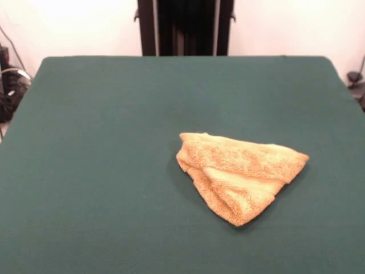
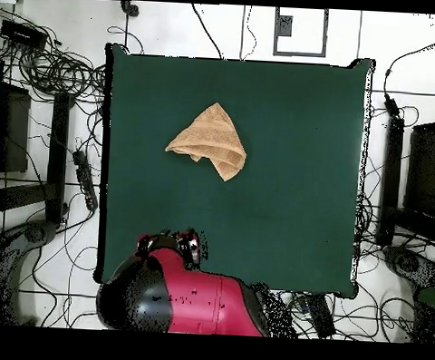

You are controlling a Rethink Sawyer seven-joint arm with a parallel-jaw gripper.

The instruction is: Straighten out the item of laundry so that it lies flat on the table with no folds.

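Observation:
The orange-tan towel (image 1: 239, 174) lies folded into a rough triangle on the dark green table (image 1: 102, 148), right of centre and toward the near side in the front view. A woven band runs across its folded layers. In the overhead view the towel (image 2: 210, 140) lies left of centre on the table (image 2: 293, 191), in the half away from the robot. The red and black arm (image 2: 192, 299) is drawn back over its base. Its gripper end (image 2: 183, 243) shows at the table's bottom edge, far from the towel. The front view shows no gripper.
The black pedestal (image 1: 183, 27) stands behind the table's far edge. In the overhead view, cables (image 2: 54, 70) and dark equipment (image 2: 419, 171) lie on the floor round the table's left and right sides.

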